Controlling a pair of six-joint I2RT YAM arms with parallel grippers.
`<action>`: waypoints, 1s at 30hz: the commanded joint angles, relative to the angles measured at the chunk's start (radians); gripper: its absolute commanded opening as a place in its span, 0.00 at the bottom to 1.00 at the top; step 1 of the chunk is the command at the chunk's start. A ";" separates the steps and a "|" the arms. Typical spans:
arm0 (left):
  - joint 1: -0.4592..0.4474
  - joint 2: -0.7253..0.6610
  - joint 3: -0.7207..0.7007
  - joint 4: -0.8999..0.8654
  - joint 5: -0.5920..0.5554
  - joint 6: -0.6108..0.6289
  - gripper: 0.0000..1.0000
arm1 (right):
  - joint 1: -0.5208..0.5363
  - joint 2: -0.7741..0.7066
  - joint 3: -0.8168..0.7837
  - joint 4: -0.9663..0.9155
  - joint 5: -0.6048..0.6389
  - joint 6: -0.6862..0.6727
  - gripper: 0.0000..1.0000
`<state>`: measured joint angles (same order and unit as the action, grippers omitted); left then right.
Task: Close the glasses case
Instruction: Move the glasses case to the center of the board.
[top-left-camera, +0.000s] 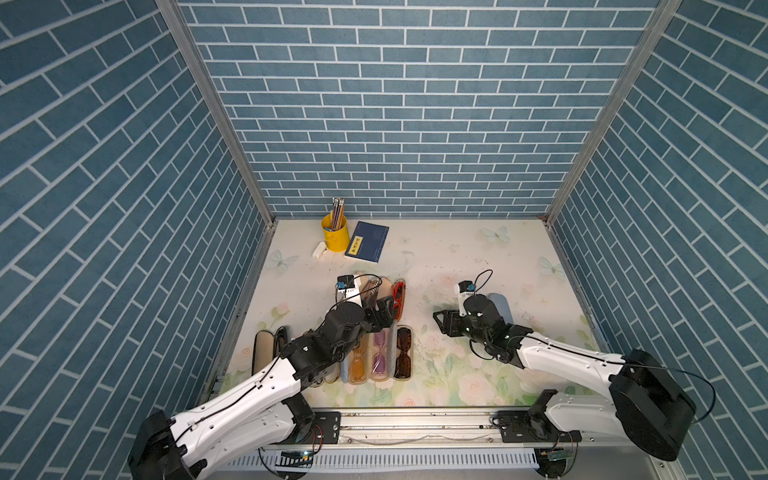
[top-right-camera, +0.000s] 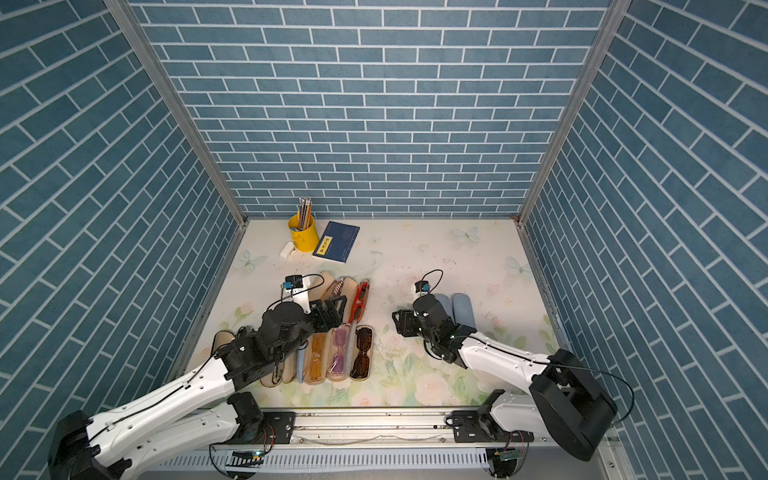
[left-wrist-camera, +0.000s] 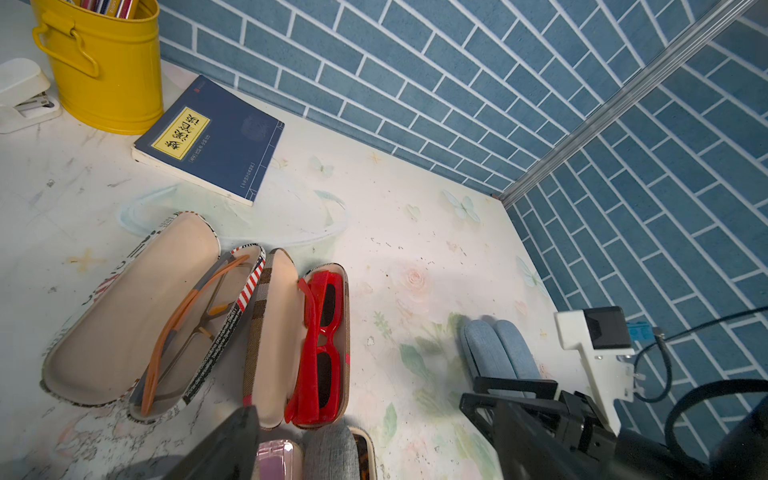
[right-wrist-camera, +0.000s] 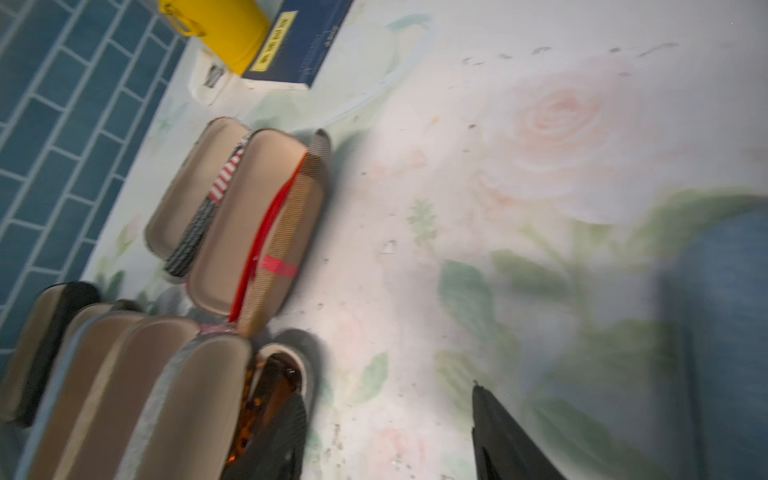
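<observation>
Lying across the flowered table (top-left-camera: 457, 257), two rows of open cases sat under the left arm. I judged the checked glasses case (left-wrist-camera: 270, 328), in the far row and not yet shut, to be the target. The left gripper (top-left-camera: 381, 316) hung over its near end, jaws spread wide and empty. The right gripper (top-left-camera: 444, 323), also parted and holding nothing, stood beside a blue case (left-wrist-camera: 505, 349). A push on the lid could slide the light case into its neighbour, or pinch the temple of the red glasses (left-wrist-camera: 322, 345), which seemed to rise above the rim. Only the wrist views showed this raised temple; from the top views its height could not be told
</observation>
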<state>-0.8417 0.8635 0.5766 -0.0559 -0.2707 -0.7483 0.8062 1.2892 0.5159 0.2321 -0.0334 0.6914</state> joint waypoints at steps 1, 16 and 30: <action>0.008 -0.020 -0.023 -0.020 0.022 0.003 0.94 | 0.063 0.059 -0.022 0.141 -0.135 0.070 0.59; 0.012 -0.035 -0.041 -0.010 0.044 -0.006 0.93 | 0.274 0.126 -0.060 0.088 0.011 0.190 0.50; 0.012 -0.046 -0.060 -0.006 0.048 -0.012 0.92 | 0.350 0.248 0.037 -0.022 0.109 0.195 0.39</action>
<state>-0.8360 0.8295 0.5331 -0.0692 -0.2226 -0.7559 1.1435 1.5120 0.5289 0.2691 0.0311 0.8680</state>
